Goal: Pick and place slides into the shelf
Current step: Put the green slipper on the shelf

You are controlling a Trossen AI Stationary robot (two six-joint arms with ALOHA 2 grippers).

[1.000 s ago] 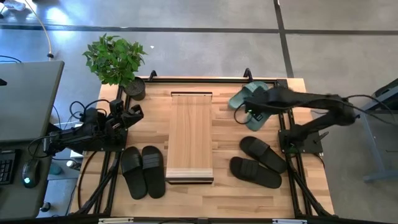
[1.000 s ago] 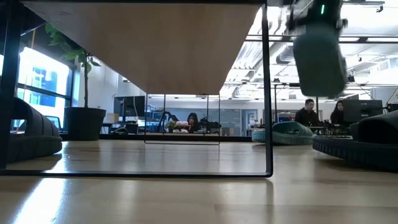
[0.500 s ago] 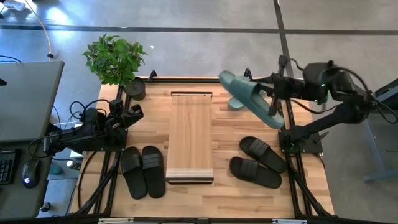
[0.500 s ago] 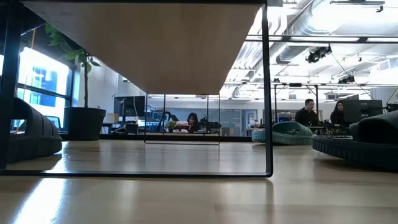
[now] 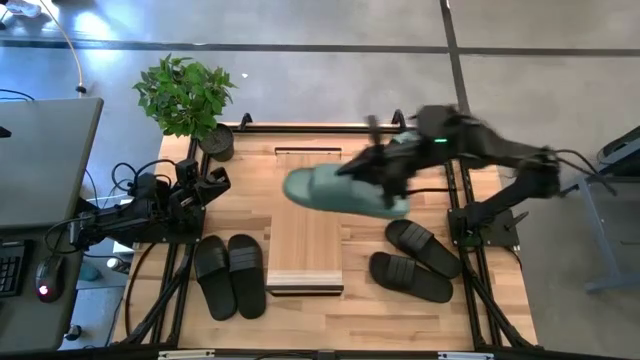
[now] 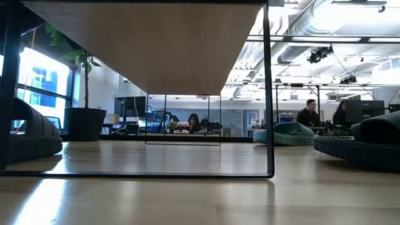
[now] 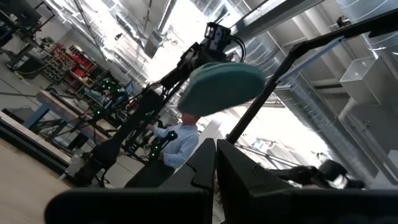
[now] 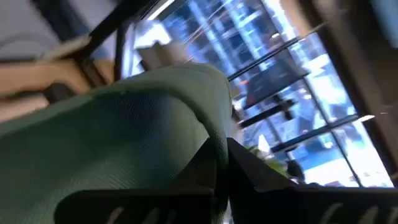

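Over on my left side, my left gripper [image 5: 215, 183] waits closed and empty at the table's edge, near the potted plant [image 5: 186, 95] in the far corner, and just in front of it a pair of black slides [image 5: 229, 275] lies flat on the tabletop, untouched. Next comes the shelf [image 5: 306, 235], running down the middle of the table; its wood plank top carries nothing yet, and in the low view the space beneath it is bare as well, so I judge the job barely begun, with no slide placed. My right gripper [image 5: 385, 172] is clamped shut on one green slide [image 5: 340, 190], held in the air above the far half of the shelf, hanging partly past its right edge. The slide rides roughly level, its broad sole filling my right wrist view with my fingers pinching its rim. The other green slide [image 6: 285, 132] sits on the table at the far right, mostly hidden under my arm from above. Nearer on the right, the second pair of black slides [image 5: 420, 261] lies angled beside the arm's base. Five slides are left after this one. Nothing stands between the carried slide and the plank; the black frame posts and the shelf's narrowness are what I would mind.
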